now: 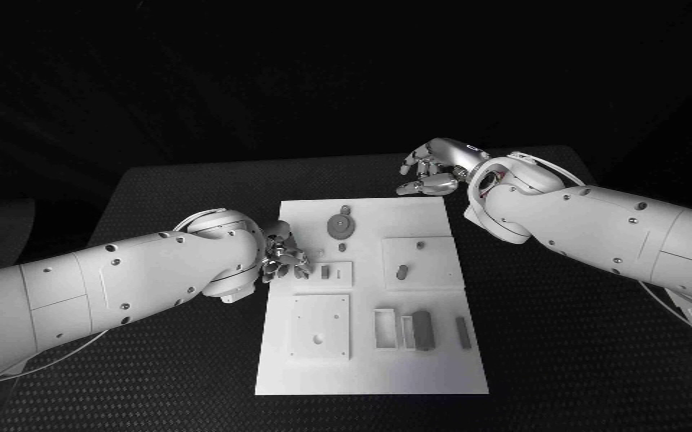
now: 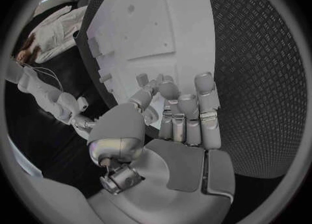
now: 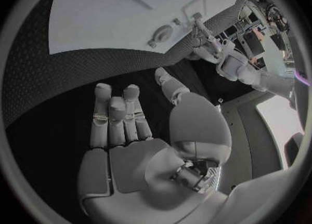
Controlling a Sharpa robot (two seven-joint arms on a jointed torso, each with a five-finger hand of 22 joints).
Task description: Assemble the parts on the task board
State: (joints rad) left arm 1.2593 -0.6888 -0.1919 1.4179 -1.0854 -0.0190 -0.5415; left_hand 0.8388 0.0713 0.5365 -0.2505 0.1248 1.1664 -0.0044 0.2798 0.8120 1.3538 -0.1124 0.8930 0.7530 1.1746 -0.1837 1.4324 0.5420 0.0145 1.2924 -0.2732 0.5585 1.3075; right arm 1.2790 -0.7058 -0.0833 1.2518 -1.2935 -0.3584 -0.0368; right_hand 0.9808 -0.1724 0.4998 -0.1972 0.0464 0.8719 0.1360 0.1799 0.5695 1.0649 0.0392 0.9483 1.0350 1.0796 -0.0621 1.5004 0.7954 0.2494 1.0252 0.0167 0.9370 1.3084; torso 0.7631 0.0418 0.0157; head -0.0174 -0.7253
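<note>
Task board point(image 1: 372, 352) lies centred on the surface, grey parts point(image 1: 421, 330) on it. Left hand point(image 1: 283, 257) sits at the board's 9 o'clock edge, fingers nearly closed, most likely holding a small part, nearest the parts. Right hand point(image 1: 436, 168) hovers empty off the 1 o'clock corner, fingers apart.

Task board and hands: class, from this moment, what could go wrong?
1. The left hand sits at the task board edge beside a small grey piece; a nudge could knock it away.
2. The right hand hovers off the board's far corner, fingers apart and empty; reaching in, its arm could sweep the round piece.
</note>
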